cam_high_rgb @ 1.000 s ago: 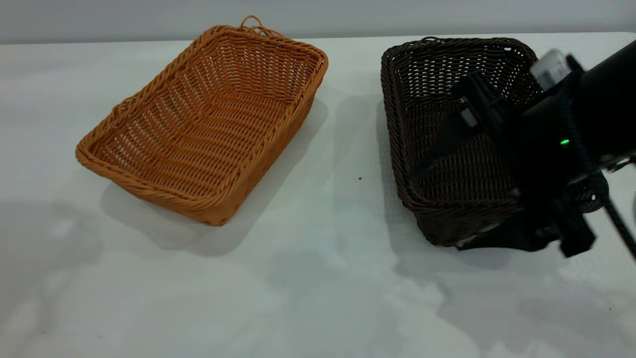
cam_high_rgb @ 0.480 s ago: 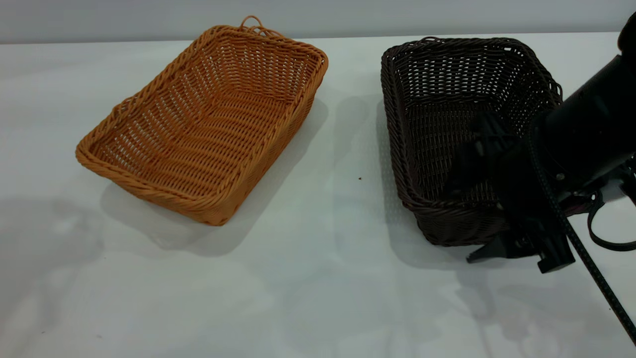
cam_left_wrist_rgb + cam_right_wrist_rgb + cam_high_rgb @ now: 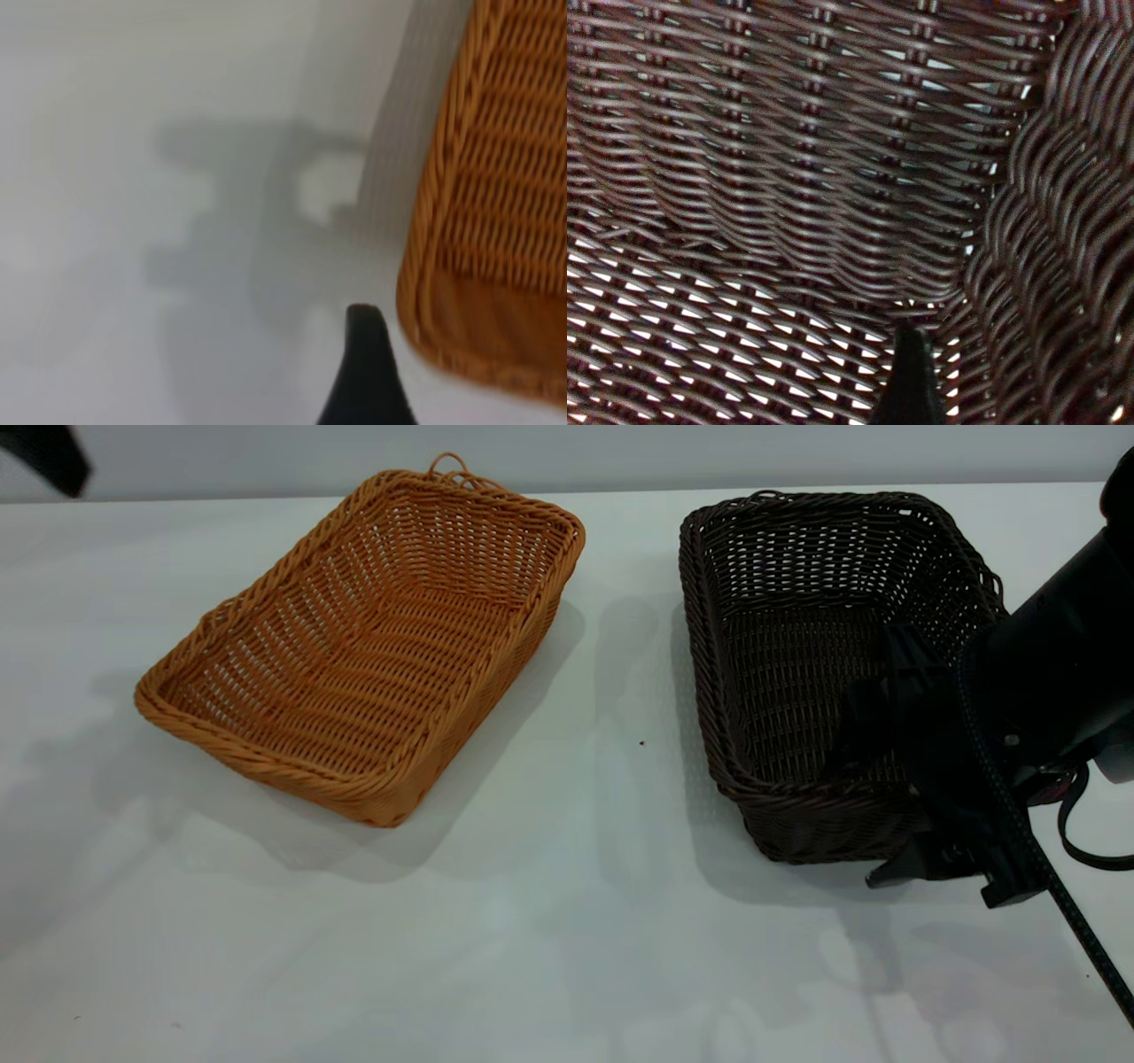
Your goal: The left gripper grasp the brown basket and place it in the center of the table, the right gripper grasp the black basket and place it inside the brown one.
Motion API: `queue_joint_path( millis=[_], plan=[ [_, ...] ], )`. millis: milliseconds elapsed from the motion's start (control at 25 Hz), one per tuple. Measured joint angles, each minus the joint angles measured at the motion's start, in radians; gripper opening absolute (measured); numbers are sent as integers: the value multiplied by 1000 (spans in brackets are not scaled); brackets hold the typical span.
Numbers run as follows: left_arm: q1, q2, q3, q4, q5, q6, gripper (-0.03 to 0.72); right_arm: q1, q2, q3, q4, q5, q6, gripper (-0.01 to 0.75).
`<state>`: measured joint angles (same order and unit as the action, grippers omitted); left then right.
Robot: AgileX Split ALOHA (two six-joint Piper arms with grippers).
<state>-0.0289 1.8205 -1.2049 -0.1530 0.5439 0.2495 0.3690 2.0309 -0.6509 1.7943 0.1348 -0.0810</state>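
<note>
On the right side of the table (image 3: 567,957): black basket (image 3: 797,828) resting flat, long axis running away from the camera. At its near right corner: right gripper (image 3: 859,819) spread wide and straddling the wicker wall, one finger inside above the woven floor, the other outside, low beside the tabletop. No pinch on the rim yet. Right wrist view filled with dark weave and braided rim at close range, confirming the position at the wall.

On the left half of the table: brown basket (image 3: 372,646) lying at an angle, well apart from the black basket and short of the centre, ungrasped. Near one corner of it, above bare tabletop: left gripper (image 3: 367,376), only one fingertip visible in the left wrist view, clear of the wicker. Spread or pressed together: spread.

Step in hand, as judged: approach phase for both arms; neither placement done.

Next move, as judged:
- Bring the left fingers over the brown rim, one on each side, then clamp, lift and set down at the centre.
- Press the right fingers onto the dark wall, but hold off the transfer until the brown basket sits centred.
- Lift level to avoid snagging on the braided rim.
</note>
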Motion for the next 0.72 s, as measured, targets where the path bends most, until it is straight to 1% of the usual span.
queue_joint_path(
  millis=[200,400,560,720],
  plan=[
    [-15,239,-221,-35,69,71,546,0,0,0,0,1,-3,538],
    [-56,409,-388,-37,100,80,554,0,0,0,0,2,-18,538],
    [-96,506,-453,-37,94,97,554,0,0,0,0,2,-19,538],
    [-104,593,-469,-38,66,102,554,0,0,0,1,3,-21,534]
  ],
)
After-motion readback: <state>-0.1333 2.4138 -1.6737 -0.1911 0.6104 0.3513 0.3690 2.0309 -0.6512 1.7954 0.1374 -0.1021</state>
